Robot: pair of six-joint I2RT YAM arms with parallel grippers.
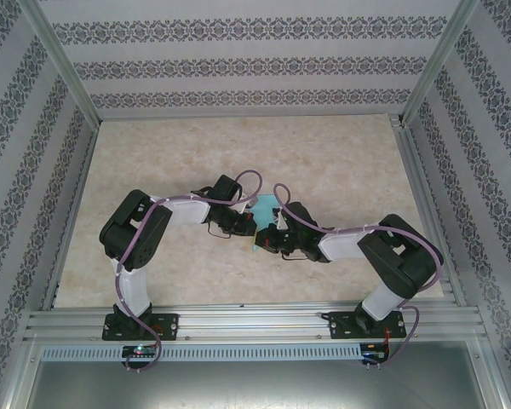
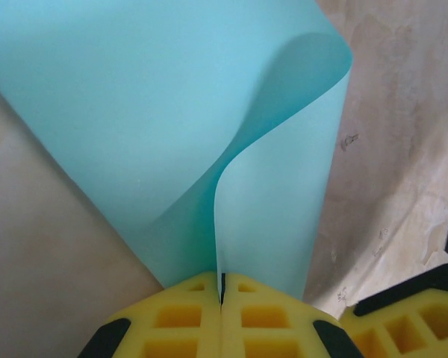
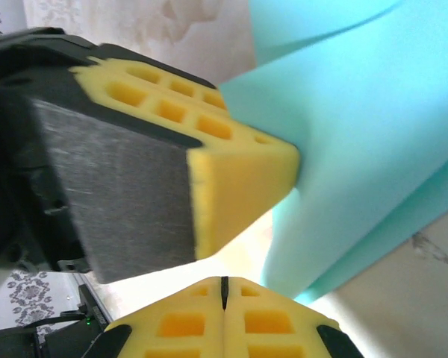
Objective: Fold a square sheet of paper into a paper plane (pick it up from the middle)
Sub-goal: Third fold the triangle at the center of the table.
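Paper (image 2: 134, 112) curls up, pinched in the left tool (image 2: 222, 289). The right tool (image 3: 224, 289) is pressed together beside it.

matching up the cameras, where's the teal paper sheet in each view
top external: teal sheet, small, at the middle of the marbled tabletop.
left wrist: sheet fills the upper middle, curling down to the bottom edge.
right wrist: sheet covers the right side.
shared landmark: that marbled tabletop beneath it.

Marbled beige tabletop (image 1: 324, 153), damask-striped walls (image 1: 238, 34) (three sides), aluminium rails (image 1: 255, 324) in front.
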